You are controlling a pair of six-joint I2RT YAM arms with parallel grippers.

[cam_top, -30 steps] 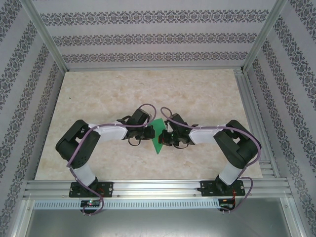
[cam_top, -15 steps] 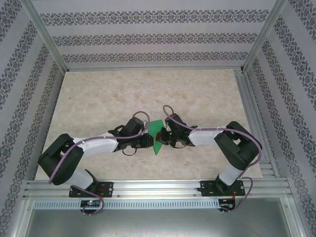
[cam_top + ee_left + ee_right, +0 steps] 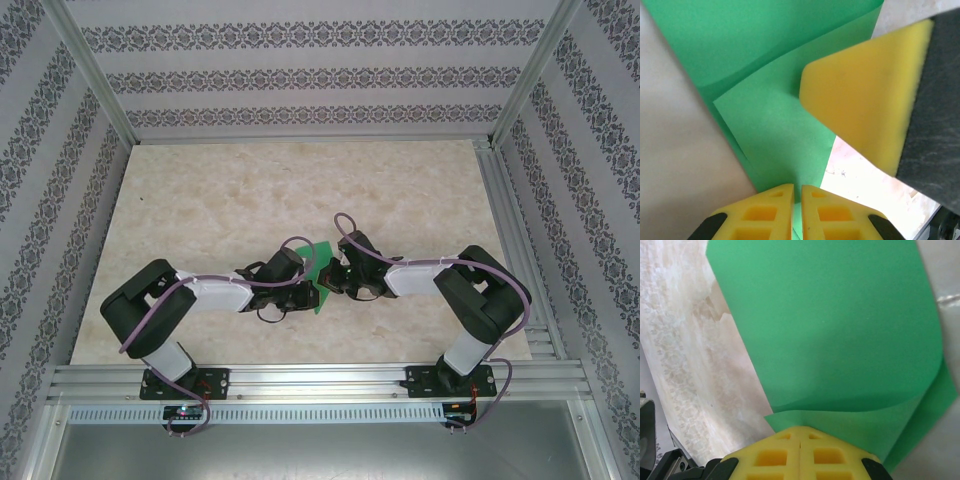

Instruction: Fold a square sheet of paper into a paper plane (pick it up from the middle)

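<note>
A: Layout?
B: Marble-look table [image 3: 200,200]. The left arm [image 3: 215,292] and right arm [image 3: 420,275] both reach to mid-table. The green paper sheet [image 3: 318,262] sits between the wrists, curled, with one flap turned over.
A: Why both on it?
B: Looks like a fold in hand. The right gripper [image 3: 800,434] is at the sheet's 3 o'clock, pads closed on the flap's edge. My read: it's the anchor. The left gripper [image 3: 797,190] is at 7 o'clock, pads nearly together with green in the slit. So it's pinching a layered edge, probably to set the crease.
A: Clearance?
B: Tight. In the left wrist view a right-gripper pad [image 3: 860,100] sits at 2 o'clock, over the paper and near the left pads.
A: Plane yet?
B: No. I'd say early folds.
</note>
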